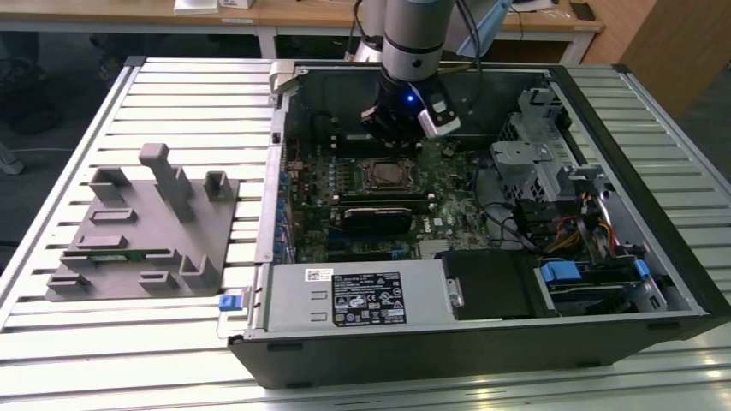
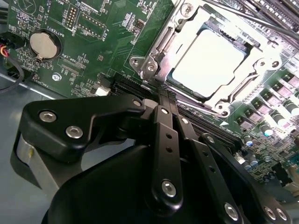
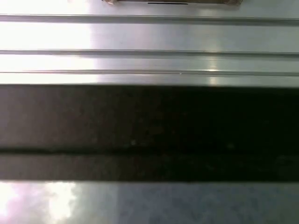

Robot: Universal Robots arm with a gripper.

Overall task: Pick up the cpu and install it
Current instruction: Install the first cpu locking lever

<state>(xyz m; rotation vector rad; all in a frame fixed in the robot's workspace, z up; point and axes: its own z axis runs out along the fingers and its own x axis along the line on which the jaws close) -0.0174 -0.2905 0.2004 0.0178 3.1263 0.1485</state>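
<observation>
While the open computer case (image 1: 480, 214) is lying on its side on the slatted metal table (image 1: 171, 94), the arm (image 1: 409, 34) is being held down into its far part, above the green motherboard (image 1: 354, 205). The end effector (image 1: 400, 128) is hanging just beyond the far edge of the socket (image 1: 383, 175), near it but apart from it. In the second wrist view the end effector's black linkage (image 2: 163, 154) is seen from behind, with its bars drawn together toward the socket frame; it is clenched shut, and nothing is seen held in it.

The cpu (image 2: 210, 63) is sitting flat inside the socket's metal frame (image 2: 159, 51) in the second wrist view, its pale silver top glaring in the light. In the exterior view it is showing as a dull square in the middle of the socket. A round coin battery (image 2: 44, 44) is seated on the board, well apart from the socket.

At the exterior view's left, a grey holder (image 1: 149, 231) with upright posts is resting on the table beside the case. A labelled power supply (image 1: 354, 295) is filling the near edge of the case, and a drive cage (image 1: 543, 163) with bundled cables is standing at the exterior view's right. In the first wrist view, table slats (image 3: 149, 37) and a dark band (image 3: 149, 130) are being shown.
</observation>
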